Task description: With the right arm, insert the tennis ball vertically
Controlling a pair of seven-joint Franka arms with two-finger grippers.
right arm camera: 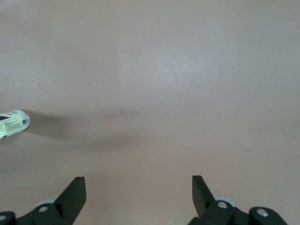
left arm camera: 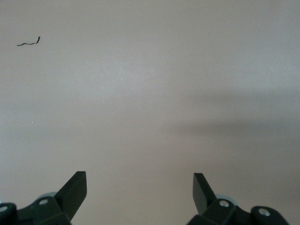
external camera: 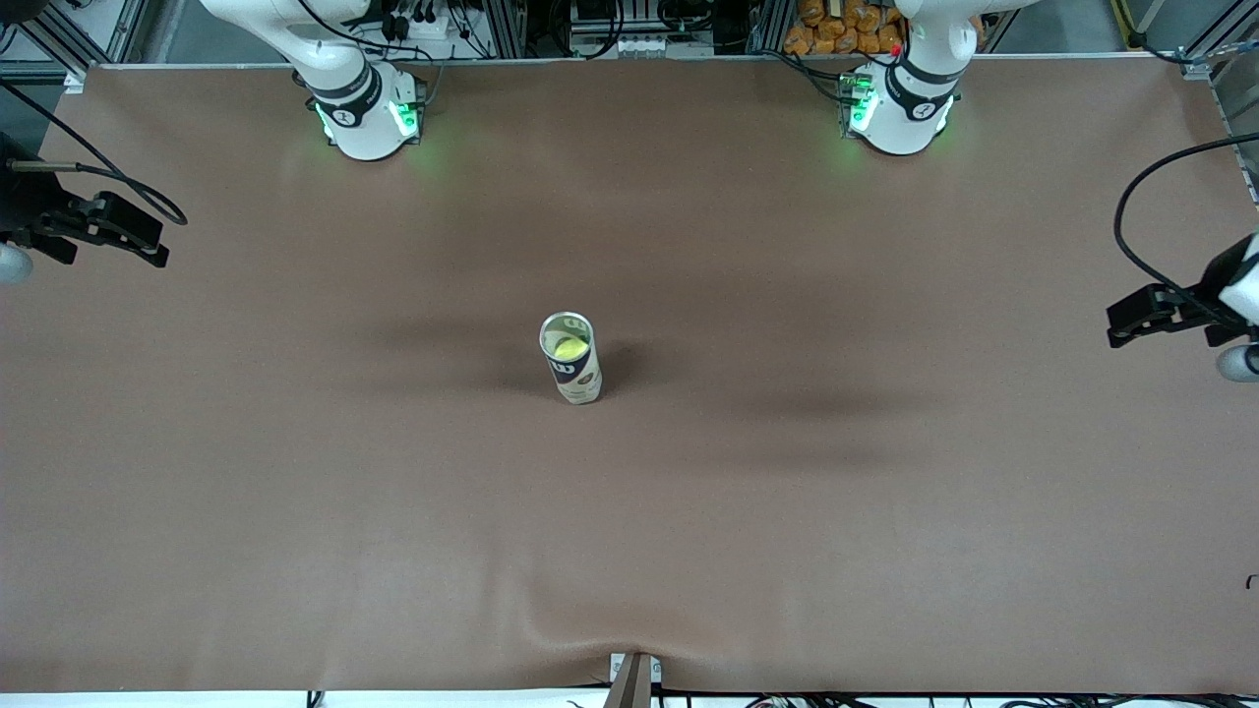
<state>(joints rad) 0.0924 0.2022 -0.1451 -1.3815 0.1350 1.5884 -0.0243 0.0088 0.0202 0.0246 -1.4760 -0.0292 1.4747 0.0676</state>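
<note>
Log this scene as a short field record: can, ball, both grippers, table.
can: tennis ball can upright, open-topped, mid-table
ball: yellow tennis ball inside the can, seen through its mouth
right gripper: right gripper open, empty, over the right arm's end of the table, waiting
left gripper: left gripper open, empty, over the left arm's end, waiting
table: brown table cover, small black squiggle lying on it

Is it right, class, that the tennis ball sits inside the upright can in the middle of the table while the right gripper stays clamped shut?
Not quite. The right gripper is open and empty, as the right wrist view shows. The tennis ball does sit inside the upright can mid-table.
</note>
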